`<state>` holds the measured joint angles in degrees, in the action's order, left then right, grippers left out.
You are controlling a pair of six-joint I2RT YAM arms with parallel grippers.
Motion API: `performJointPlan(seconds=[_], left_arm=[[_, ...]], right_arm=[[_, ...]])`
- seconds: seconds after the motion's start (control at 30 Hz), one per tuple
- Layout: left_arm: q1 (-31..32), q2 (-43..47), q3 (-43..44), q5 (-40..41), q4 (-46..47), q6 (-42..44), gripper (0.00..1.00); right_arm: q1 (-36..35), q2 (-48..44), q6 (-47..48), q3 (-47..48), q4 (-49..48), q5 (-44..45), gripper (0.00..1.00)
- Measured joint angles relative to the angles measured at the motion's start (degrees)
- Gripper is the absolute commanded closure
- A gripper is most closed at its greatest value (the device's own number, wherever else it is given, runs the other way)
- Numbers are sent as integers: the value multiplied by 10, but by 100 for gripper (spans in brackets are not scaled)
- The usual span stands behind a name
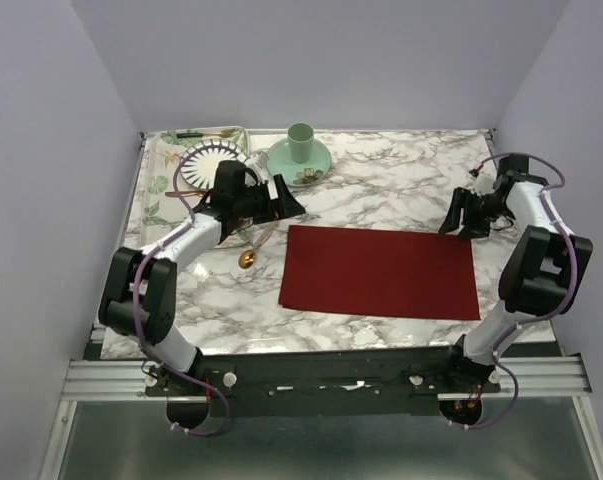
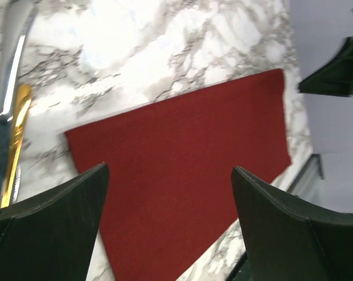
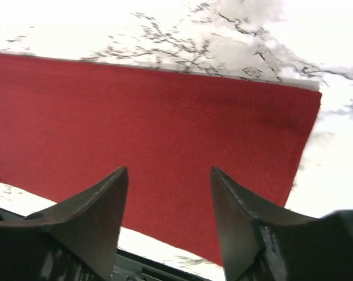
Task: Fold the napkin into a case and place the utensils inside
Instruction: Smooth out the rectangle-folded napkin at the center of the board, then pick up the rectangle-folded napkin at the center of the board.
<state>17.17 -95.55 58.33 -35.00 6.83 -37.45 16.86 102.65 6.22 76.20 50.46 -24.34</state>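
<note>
Dark red rectangular cloth napkin (image 1: 379,272) lies flat on white marble-pattern table (image 1: 401,175), centre, long side running left-right. It looks like a half-fold: wide rectangle, not yet the narrow case, so probably one more lengthwise fold is needed.

Left gripper (image 1: 286,203) hovers off the cloth's far-left corner, fingers wide apart, nothing between them. The left wrist view looks down past them onto the red cloth. Right gripper (image 1: 466,222) is near the far-right corner, fingers apart too, empty; the right wrist view shows cloth under the gap and no contact. One arm at each end of the far edge makes sense, since a long soft edge needs both corners pinched and carried together or it skews.

Utensils are not in yet. Small shiny gold spoon (image 1: 247,258) and slim silver table knife (image 2: 9,70) lie side by side on bare marble just left of the cloth, off the fabric so they don't get in the way of folding, and within the left arm's reach for loading.

Black-and-white striped plate (image 1: 203,165) and pale green cup (image 1: 300,140) on its green saucer (image 1: 321,160) sit at the back, well apart from the cloth.
</note>
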Motion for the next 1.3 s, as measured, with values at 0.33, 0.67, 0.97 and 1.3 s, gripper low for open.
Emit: performJointPlan(seconds=[0.33, 0.67, 0.97, 1.3], left_arm=[[110, 61, -51, 259, -242, 78, 29], [141, -41, 31, 332, -316, 90, 27], [175, -51, 41, 339, -324, 88, 31], [207, -106, 105, 353, -337, 71, 74]], right_arm=[[0, -64, 9, 2, 32, 24, 26], [6, -86, 19, -8, 41, 54, 25], [22, -85, 28, -9, 46, 56, 25], [30, -85, 29, -16, 46, 56, 25]])
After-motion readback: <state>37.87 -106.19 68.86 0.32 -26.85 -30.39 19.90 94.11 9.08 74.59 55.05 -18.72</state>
